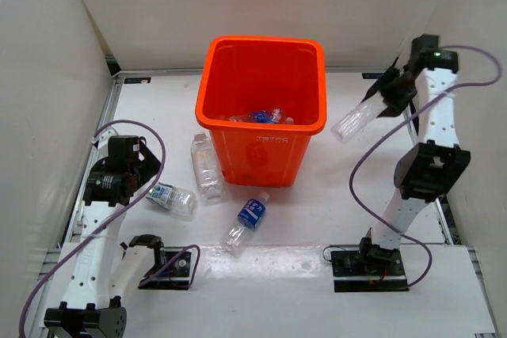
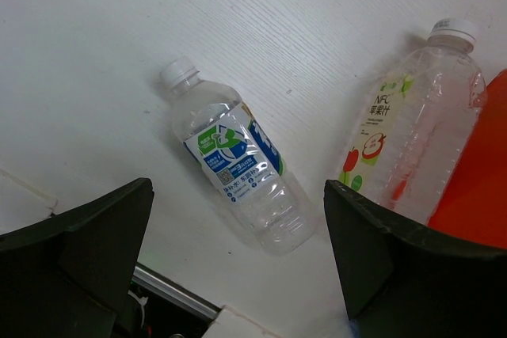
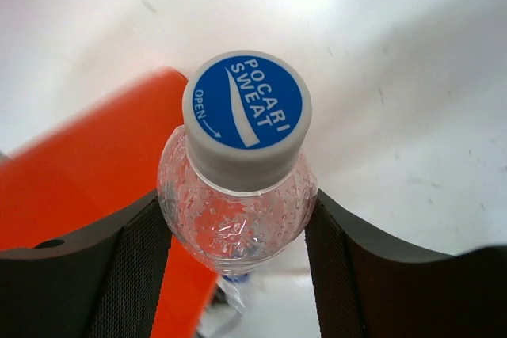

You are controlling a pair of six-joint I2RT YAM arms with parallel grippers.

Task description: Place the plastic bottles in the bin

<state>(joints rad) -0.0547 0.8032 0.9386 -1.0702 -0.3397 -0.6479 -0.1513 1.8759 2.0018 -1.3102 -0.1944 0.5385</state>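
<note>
Left wall (image 1: 47, 61): plain white panel
Left gripper (image 2: 238, 187): fingers spread wide above blue-labelled bottle (image 2: 238, 168) lying flat
Juice bottle (image 1: 206, 168): lying just beside bin
Front bottle (image 1: 247, 222): blue label, lying before bin
Table (image 1: 341, 195): white, faint wood grain
Bin (image 1: 261, 156): orange, upright, bottles inside (image 1: 265, 116)
Right gripper (image 3: 238, 227): pinching clear bottle (image 3: 242, 116) body, aloft right of bin

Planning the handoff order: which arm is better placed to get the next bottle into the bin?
Right. The right claw is shut on a Pocari Sweat bottle, raised beside the orange bin. The left claw hangs open over a blue-labelled bottle lying on the table, gripping nothing.
</note>
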